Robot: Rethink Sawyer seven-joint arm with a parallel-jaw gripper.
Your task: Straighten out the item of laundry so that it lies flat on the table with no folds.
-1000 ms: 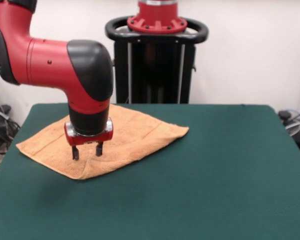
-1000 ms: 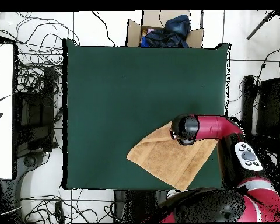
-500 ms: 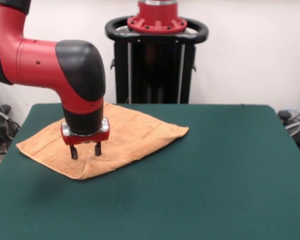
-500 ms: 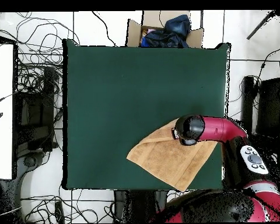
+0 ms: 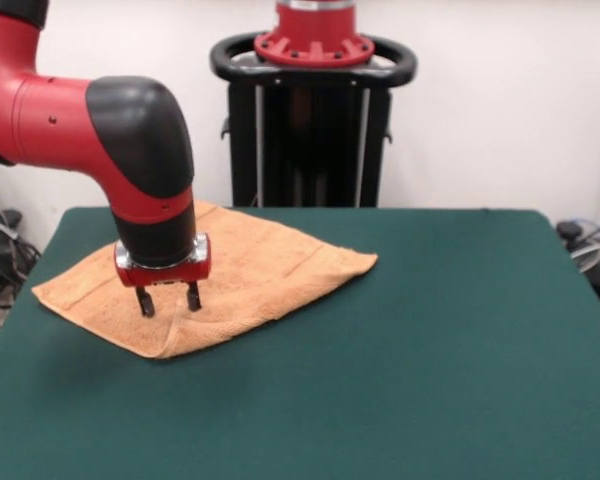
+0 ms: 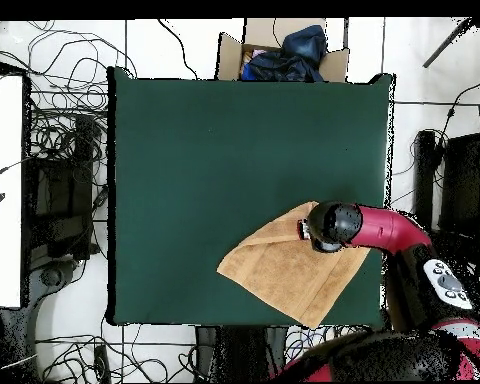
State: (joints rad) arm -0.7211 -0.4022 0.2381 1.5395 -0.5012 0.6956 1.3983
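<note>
a light orange terry towel (image 5: 245,275) (image 6: 284,270) is spread on the dark green table (image 5: 430,350) (image 6: 224,160), turned diamond-wise near the robot-side edge. it lies mostly flat, in one corner region of the tabletop. a woven band stripe is seen along one end, and a slightly raised fold is seen at the front edge.

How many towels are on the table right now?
1. The peach towel lies on the green table at the front view's left side, toward the pedestal, with the open gripper above it. No second towel shows, though the arm hides part of it.
</note>
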